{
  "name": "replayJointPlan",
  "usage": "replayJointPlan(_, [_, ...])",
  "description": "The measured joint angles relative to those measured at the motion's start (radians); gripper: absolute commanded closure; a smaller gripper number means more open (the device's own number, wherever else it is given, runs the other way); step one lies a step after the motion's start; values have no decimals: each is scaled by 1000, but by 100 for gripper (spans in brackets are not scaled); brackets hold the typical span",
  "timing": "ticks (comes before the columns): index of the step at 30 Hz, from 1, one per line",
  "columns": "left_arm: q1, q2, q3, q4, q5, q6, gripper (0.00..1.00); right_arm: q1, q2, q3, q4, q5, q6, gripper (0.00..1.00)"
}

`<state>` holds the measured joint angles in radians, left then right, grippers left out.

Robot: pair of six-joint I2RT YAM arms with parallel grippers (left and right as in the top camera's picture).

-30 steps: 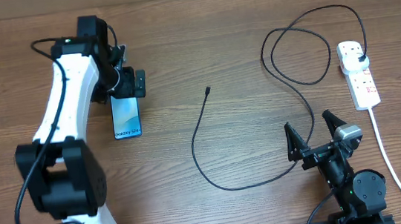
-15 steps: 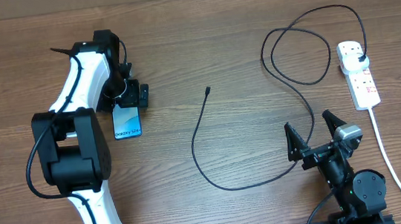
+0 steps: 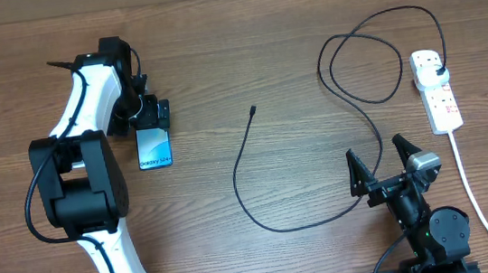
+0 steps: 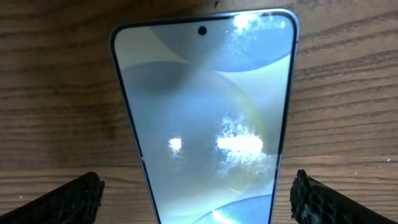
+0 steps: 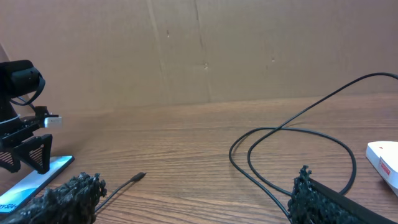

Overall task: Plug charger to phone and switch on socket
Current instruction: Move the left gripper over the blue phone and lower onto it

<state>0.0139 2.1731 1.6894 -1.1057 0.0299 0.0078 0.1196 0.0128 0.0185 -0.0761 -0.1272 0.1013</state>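
Note:
The phone (image 3: pixel 155 150) lies flat at the left, screen lit light blue, "Galaxy S24" text at its near end. My left gripper (image 3: pixel 147 116) is low over its far end, open, not touching it. In the left wrist view the phone (image 4: pixel 205 112) lies between the spread fingers (image 4: pixel 198 182), with gaps on both sides. The charger cable (image 3: pixel 240 187) runs from its free tip (image 3: pixel 252 111) round loops to a black plug (image 3: pixel 438 71) in the socket strip (image 3: pixel 440 102). My right gripper (image 3: pixel 380 164) is open and empty, held well above the table and pointing sideways.
The strip's thick white cord (image 3: pixel 473 194) runs down the right edge toward the front. The cable loops (image 3: pixel 363 60) lie at the back right. A cardboard wall (image 5: pixel 199 50) stands behind the table.
The left arm came down and its gripper shifted slightly left over the phone's far end. The phone, cable and right arm have not moved.

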Motion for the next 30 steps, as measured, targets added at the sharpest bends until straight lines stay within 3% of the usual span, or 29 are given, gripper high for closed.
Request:
replayJointPlan(17, [0,0,-79,50,34,-39,0,0,0,0,0,0,0,0])
replayJointPlan(30, [-8,0,-86,75,23,-85,5,0,0,0,0,0,0,0])
